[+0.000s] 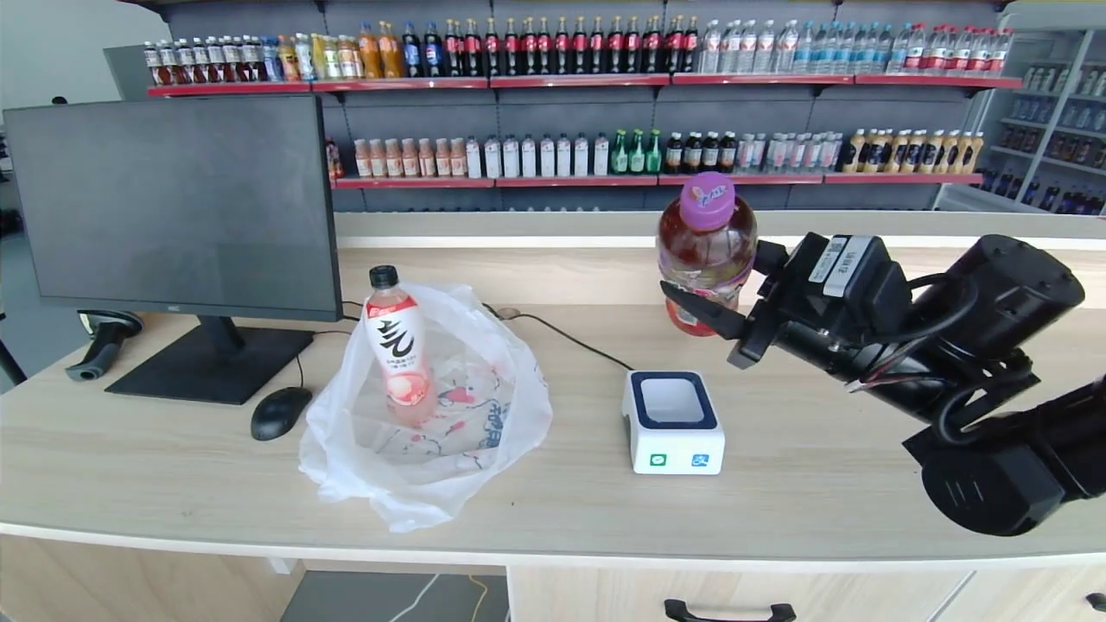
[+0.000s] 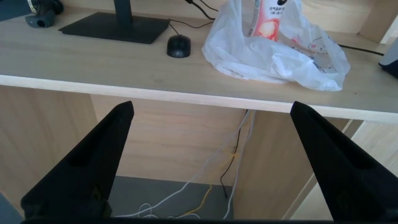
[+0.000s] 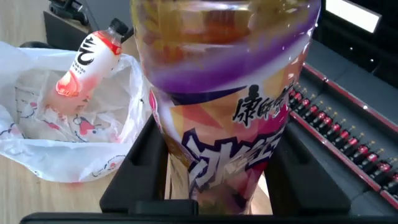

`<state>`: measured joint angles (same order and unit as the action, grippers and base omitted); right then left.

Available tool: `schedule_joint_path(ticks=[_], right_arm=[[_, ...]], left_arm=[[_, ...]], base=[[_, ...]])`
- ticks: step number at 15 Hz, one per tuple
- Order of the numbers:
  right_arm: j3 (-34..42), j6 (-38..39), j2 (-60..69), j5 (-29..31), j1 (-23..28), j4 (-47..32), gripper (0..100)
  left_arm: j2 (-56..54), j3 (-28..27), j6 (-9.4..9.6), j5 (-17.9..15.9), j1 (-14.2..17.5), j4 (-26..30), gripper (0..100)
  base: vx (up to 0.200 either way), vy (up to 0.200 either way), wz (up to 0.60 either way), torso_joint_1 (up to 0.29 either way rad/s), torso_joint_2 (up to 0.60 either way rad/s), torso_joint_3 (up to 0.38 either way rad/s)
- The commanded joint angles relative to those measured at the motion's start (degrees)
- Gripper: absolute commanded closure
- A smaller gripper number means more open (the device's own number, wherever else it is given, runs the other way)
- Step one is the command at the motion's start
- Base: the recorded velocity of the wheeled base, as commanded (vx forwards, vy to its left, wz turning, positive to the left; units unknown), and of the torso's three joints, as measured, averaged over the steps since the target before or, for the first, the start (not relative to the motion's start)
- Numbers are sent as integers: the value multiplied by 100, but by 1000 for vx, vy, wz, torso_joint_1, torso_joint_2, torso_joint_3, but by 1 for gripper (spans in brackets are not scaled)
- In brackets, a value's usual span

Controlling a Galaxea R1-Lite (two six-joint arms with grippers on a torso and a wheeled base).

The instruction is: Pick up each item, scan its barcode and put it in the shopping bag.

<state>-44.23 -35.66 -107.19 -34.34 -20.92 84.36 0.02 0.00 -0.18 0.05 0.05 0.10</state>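
Where the right arm enters from the right edge of the head view, holds a clear plastic bottle of reddish tea with a purple cap [image 1: 706, 259] upright, right of centre in the upper half of the frame, over the far side of the light wooden counter [image 1: 821, 484]. Has the right gripper [image 1: 708, 289] clamped on the bottle's lower body, one black finger [image 1: 700, 313] lying across the front, the other mostly hidden behind the bottle. Shows both fingers pressed against the label in the right wrist view, with cap and base cut off there. The base hangs clear of the counter.

Below the bottle, near frame centre and apart from it, finds the white box scanner with a dark-rimmed window [image 1: 672, 422]. Left of centre, finds the crumpled white plastic shopping bag [image 1: 467, 423] open on the counter, with a pink drink bottle with a black cap [image 1: 397, 345] standing inside, neck above the rim, lower part veiled by plastic.

Holds the left gripper [image 2: 211, 112] in front of the counter's front edge, fingers wide apart around nothing, their bases cut off.

Upper left, shows a dark flat monitor [image 1: 173, 199] with a black mouse [image 1: 281, 412] by its stand. Half hides a black handheld scanner [image 1: 102, 341] behind the monitor's lower corner at the left edge. Along the top, lines bottles on red shelves [image 1: 579, 82], too small to tell apart.
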Motion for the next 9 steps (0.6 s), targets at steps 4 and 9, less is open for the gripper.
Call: schedule_joint_path(ticks=[4,9], right_arm=[[142,-1207,-364,-187,132,98,100],[529,-1919,-882,-495,-105,564,100]], left_arm=[[6,0,-8,4,4,-1,0],[6,0,-8,4,4,-1,0]], base=[[0,0,0,0,0,0],[0,0,0,0,0,0]])
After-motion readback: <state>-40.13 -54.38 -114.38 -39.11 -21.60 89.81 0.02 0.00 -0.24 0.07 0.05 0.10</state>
